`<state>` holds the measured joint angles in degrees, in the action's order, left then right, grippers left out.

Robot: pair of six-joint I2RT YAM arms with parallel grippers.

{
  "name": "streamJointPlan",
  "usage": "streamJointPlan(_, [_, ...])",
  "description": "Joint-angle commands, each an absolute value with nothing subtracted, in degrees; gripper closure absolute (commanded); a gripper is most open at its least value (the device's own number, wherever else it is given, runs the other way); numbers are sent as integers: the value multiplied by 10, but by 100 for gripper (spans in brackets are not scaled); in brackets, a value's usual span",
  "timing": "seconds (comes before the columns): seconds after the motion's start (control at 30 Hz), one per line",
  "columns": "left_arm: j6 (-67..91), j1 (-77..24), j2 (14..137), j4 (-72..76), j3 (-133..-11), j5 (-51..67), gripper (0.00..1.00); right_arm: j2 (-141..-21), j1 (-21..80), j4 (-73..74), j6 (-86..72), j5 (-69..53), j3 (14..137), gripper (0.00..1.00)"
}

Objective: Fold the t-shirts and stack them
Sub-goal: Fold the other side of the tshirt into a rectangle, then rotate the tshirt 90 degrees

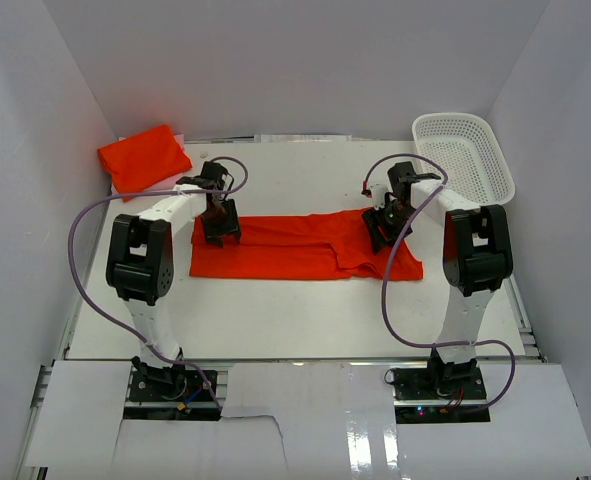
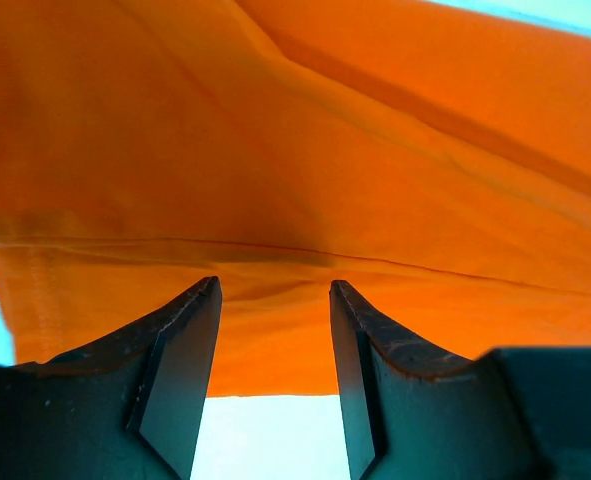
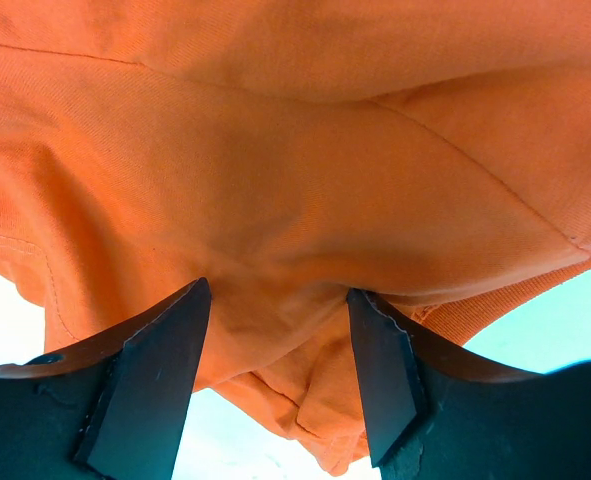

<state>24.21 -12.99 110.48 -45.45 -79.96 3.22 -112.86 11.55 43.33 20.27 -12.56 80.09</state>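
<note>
One orange-red t-shirt (image 1: pixel 295 250) lies flat across the middle of the table, folded into a long band. A second t-shirt (image 1: pixel 143 157) sits folded at the back left corner. My left gripper (image 1: pixel 218 228) is down on the band's left end. In the left wrist view it (image 2: pixel 275 283) stands open, the shirt's cloth between its tips. My right gripper (image 1: pixel 383 225) is on the band's right part. It (image 3: pixel 278 288) is open, with loose bunched cloth (image 3: pixel 295 170) bulging between its fingers.
A white mesh basket (image 1: pixel 465 155) stands at the back right corner. White walls close in the table (image 1: pixel 295 320) on the left, back and right. Purple cables loop from both arms over the table.
</note>
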Motion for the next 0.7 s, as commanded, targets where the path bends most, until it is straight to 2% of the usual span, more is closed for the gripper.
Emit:
streamJointPlan(0.0, [243,-129,1048,-443,-809,-30,41,-1150,116,417,205,-119,800,36])
streamJointPlan(0.37, [229,-128,1024,-411,-818,-113,41,-1165,118,420,201,-119,817,35])
streamJointPlan(0.67, [215,-130,1033,-353,-778,-150,41,-1188,119,474,200,-109,931,35])
